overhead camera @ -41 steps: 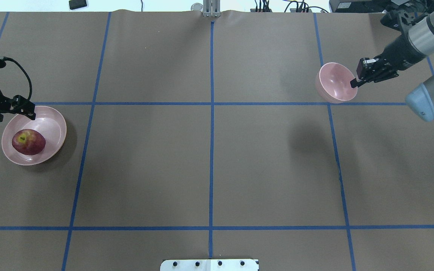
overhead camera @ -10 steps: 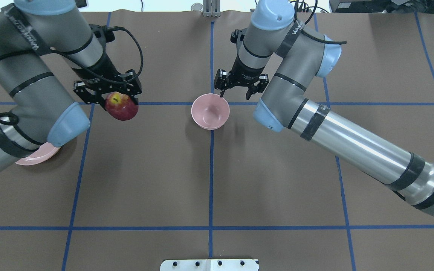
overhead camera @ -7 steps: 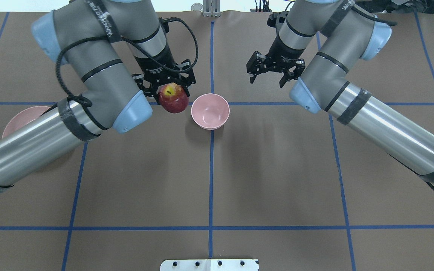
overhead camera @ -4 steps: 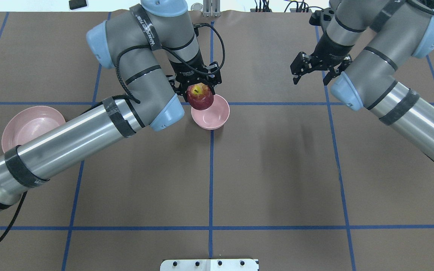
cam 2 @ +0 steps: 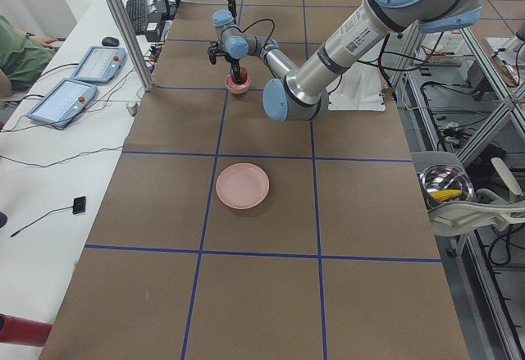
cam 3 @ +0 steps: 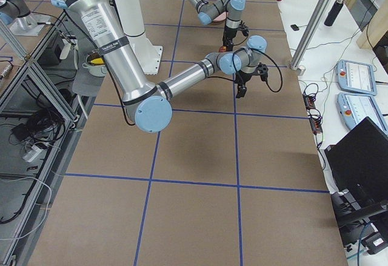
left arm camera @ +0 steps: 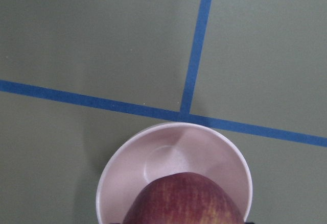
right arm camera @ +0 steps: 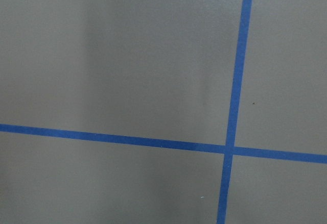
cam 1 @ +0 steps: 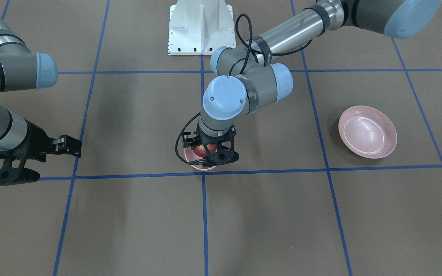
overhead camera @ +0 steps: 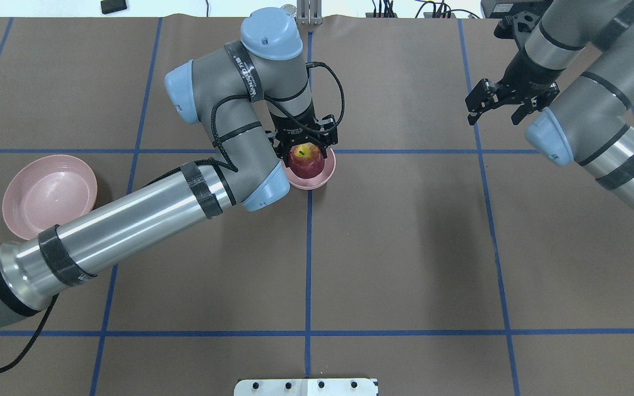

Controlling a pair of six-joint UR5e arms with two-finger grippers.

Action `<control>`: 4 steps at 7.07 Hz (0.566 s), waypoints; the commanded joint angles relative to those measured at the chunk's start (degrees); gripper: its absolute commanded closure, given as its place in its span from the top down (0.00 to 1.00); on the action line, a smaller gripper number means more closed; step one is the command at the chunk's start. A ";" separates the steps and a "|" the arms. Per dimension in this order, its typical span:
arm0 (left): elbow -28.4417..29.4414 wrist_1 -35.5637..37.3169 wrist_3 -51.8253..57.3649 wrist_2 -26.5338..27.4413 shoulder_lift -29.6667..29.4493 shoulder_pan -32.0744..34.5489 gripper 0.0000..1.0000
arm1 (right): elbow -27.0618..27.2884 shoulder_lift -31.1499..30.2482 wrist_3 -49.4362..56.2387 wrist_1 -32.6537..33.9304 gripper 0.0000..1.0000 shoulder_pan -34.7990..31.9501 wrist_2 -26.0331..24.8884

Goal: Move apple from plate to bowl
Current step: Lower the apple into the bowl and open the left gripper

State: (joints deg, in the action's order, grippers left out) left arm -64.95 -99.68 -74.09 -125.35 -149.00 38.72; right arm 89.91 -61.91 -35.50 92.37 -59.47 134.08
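Two grippers, left gripper [overhead camera: 306, 154] clamped on apple [overhead camera: 307, 163] down in bowl [overhead camera: 325, 175], right gripper [overhead camera: 493, 114] spread wide, well away

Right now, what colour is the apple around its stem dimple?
Yellow; the rest of the apple is dark red. The overhead exterior view shows it best.

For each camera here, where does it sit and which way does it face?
Front-facing: across the table, facing the base; left arm on view's right.
Overhead: behind the robot, looking down; both arms.
Exterior left: table's left end; left arm near.
Exterior right: table's right end; right arm near.
Left wrist: down onto apple, bowl; no arm.
Right wrist: down onto taped table; no arm.
Front-facing and overhead share the plate.
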 commanded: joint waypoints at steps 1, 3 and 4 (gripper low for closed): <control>1.22 -1.21 -0.18 0.02 0.03 -0.58 0.00 | 0.17 -0.05 -0.53 0.35 1.00 -0.90 0.30; 2.97 -4.19 -3.08 0.19 0.03 -0.58 0.82 | 0.44 -1.36 -0.62 0.26 1.00 -2.13 -0.57; 3.33 -5.51 -3.69 3.85 -0.06 -1.27 0.98 | 0.53 -1.63 -0.53 0.44 1.00 -2.75 -0.66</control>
State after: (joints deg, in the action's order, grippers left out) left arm -62.36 -103.49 -76.92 -124.39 -148.99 37.99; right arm 90.30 -62.94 -36.07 92.70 -61.45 133.64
